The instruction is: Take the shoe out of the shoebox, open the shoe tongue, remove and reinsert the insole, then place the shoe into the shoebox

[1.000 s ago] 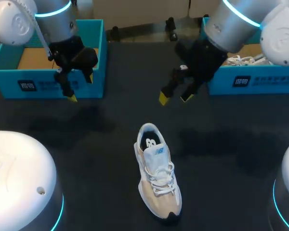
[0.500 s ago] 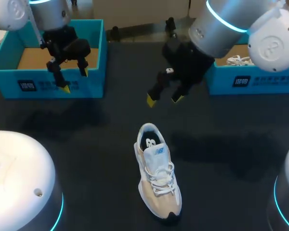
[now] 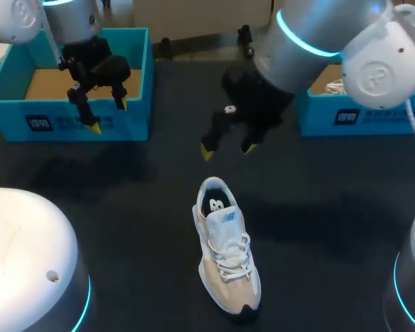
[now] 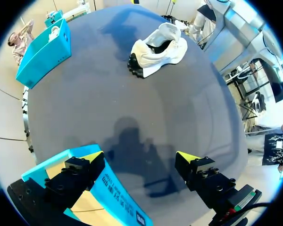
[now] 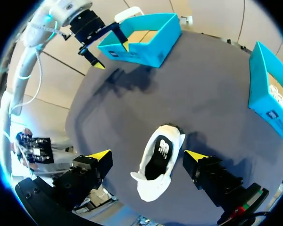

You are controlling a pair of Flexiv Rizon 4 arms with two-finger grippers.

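A white and beige sneaker [image 3: 225,249] lies on the dark table, heel toward the far side, laces tied. My right gripper [image 3: 227,149] hangs open above the table just beyond the heel; in its own view the sneaker [image 5: 159,160] lies below and between the open fingers of that gripper [image 5: 147,154], untouched. My left gripper [image 3: 108,115] hovers open at the front wall of the empty blue shoebox [image 3: 55,123] at the far left. In the left wrist view that gripper [image 4: 140,156] straddles the box's wall [image 4: 108,188], with the sneaker [image 4: 158,49] far ahead.
A second blue box [image 3: 373,114] at the far right holds another white shoe with loose laces [image 3: 339,86]. It also shows in the right wrist view as a blue box [image 5: 269,89]. Two white robot bases [image 3: 28,256] fill the near corners.
My right arm has swung left and lower, toward the sneaker's heel. My left gripper rose back a little over the left box, then held still. Both stayed open.
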